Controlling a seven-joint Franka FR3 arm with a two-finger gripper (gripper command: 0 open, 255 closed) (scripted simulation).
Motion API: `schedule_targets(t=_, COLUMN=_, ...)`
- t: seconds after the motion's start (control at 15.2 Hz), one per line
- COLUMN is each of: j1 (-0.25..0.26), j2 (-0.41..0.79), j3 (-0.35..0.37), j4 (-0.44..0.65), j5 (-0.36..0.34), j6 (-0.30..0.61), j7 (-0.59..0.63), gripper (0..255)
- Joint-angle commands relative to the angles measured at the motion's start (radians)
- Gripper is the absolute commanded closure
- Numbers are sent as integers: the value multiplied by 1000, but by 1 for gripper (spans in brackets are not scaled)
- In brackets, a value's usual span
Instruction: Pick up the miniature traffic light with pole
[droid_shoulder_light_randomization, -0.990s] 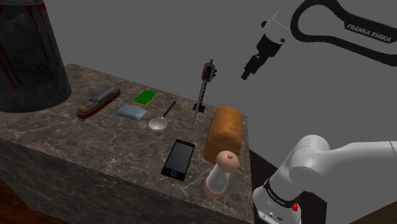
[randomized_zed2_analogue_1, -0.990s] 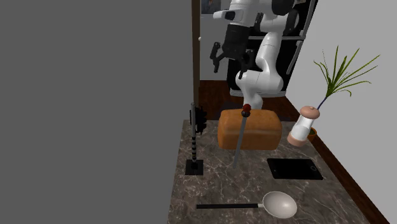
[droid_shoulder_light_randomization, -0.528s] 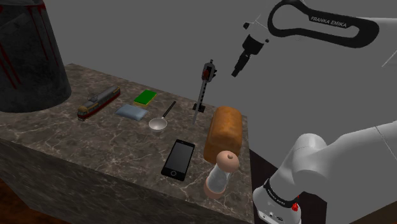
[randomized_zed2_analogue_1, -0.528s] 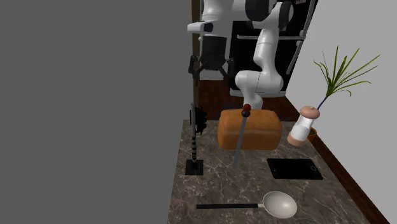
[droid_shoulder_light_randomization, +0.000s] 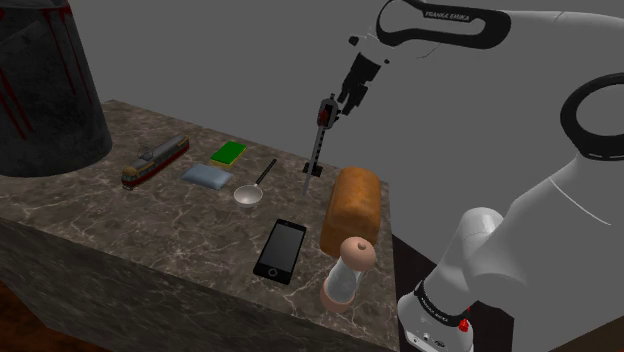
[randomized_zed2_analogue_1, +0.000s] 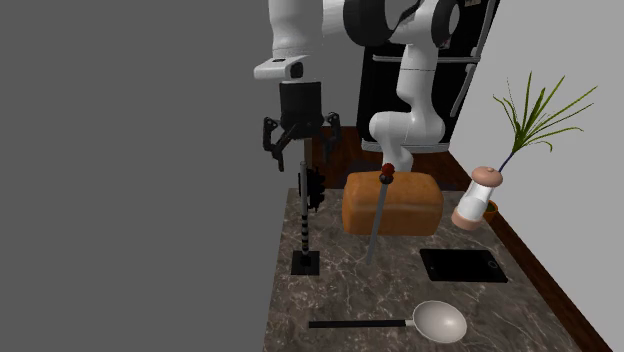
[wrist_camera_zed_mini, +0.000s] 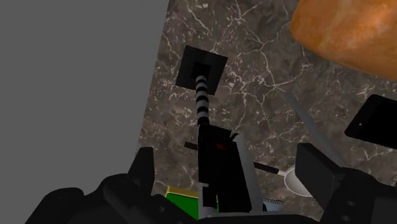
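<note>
1. Support: a dark marbled counter (droid_shoulder_light_randomization: 120, 215) with pale veins.
2. Toward the shoulder view's left, a toy locomotive (droid_shoulder_light_randomization: 155, 162) sits on its wheels. Near it lie a flat green block (droid_shoulder_light_randomization: 229, 152) and a grey-blue pad (droid_shoulder_light_randomization: 208, 176), close together but apart.
3. Centre: a spoon (droid_shoulder_light_randomization: 258, 181) lies flat, bowl toward the front. The miniature traffic light (droid_shoulder_light_randomization: 319, 140) stands upright on a square black base at the back edge.
4. Toward the stand, a bread loaf (droid_shoulder_light_randomization: 352, 205) lies beside a black phone (droid_shoulder_light_randomization: 281, 250), which lies flat. A tan-topped mill (droid_shoulder_light_randomization: 345, 272) stands upright by the front corner.
</note>
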Motion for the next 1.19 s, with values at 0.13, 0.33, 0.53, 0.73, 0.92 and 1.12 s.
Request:
schedule_targets(t=0.13, j1=8, j2=25, j3=-11, j4=-24, j5=20, j6=40, j7=-51, gripper=0)
schedule_targets(t=0.33, j1=7, j2=25, j3=-12, j4=-64, j5=22, j6=79, j7=-58, gripper=0)
schedule_targets(t=0.53, j1=7, j2=26, j3=-13, j4=-84, j5=23, j6=100, j7=-62, gripper=0)
schedule_targets(t=0.73, j1=7, j2=25, j3=-12, j4=-85, j5=23, j6=101, j7=-61, gripper=255)
schedule_targets(t=0.92, j1=7, j2=25, j3=-12, j4=-85, j5=23, j6=101, j7=-61, gripper=255)
schedule_targets(t=1.12, j1=7, j2=25, j3=-12, j4=-85, j5=23, j6=100, j7=-60, gripper=255)
